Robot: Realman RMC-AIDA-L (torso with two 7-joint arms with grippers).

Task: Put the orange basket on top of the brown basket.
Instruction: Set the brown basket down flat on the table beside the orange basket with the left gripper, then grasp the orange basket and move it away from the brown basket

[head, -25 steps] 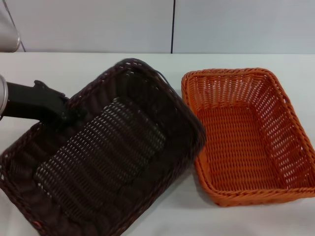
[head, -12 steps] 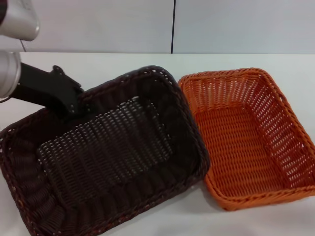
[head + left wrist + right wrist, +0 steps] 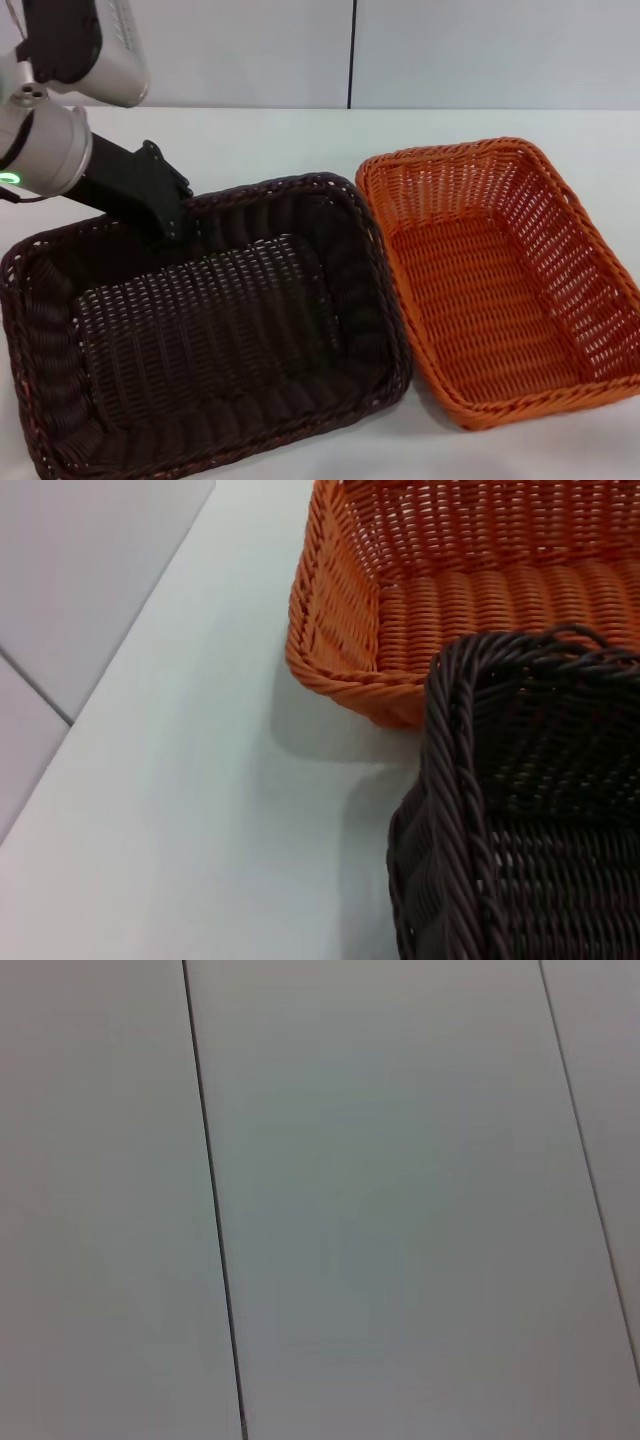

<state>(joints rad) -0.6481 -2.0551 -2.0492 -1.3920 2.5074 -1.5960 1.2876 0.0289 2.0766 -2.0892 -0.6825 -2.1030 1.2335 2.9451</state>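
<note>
Currently my left hand [image 3: 180,228] is clamped on the far rim of the brown basket [image 3: 200,330], which sits flat on the white surface [image 3: 250,140]. Orange basket [image 3: 500,280] lies beside it, rims touching. Judged light, stiff, open-weave: take it by the braided rim. Right hand unseen.

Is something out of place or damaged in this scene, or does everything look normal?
Nothing looks damaged or spilled. One odd point: the left claw is at the far rim of the brown basket, though the orange basket is the one to move. The two baskets sit side by side on the table, rims almost touching.
</note>
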